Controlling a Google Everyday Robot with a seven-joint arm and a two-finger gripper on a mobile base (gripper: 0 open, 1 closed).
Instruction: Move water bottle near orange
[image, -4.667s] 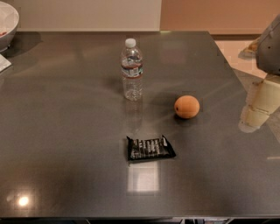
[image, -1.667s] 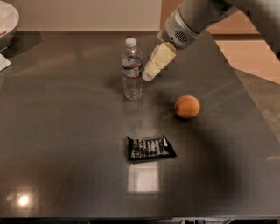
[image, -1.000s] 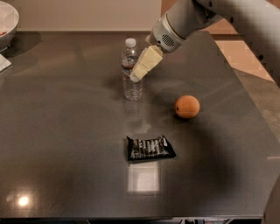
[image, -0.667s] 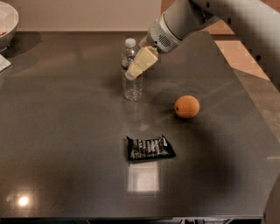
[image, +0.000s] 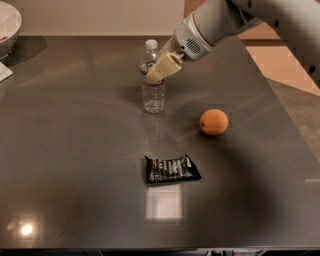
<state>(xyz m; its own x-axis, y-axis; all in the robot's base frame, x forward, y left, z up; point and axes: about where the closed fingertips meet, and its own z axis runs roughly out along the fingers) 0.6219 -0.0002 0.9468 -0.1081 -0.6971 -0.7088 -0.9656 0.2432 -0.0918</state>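
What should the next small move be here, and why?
Probably carry the water bottle toward the orange: the gripper is at its upper body, yet the bottle is held upright, apart from the orange, so it still has to be brought there.

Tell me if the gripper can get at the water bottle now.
Probably yes: the gripper is at the upper part of the water bottle, nothing stands between them, and the orange and wrapper lie well clear.

Light comes from overhead: the glossy table (image: 75, 150) mirrors a pale rectangle just below the wrapper (image: 171, 169) and a small hot spot at lower left. The gripper (image: 159, 70), at the upper bottle (image: 152, 95), is brightly lit (a broad soft shadow lies around the orange (image: 214, 122)).
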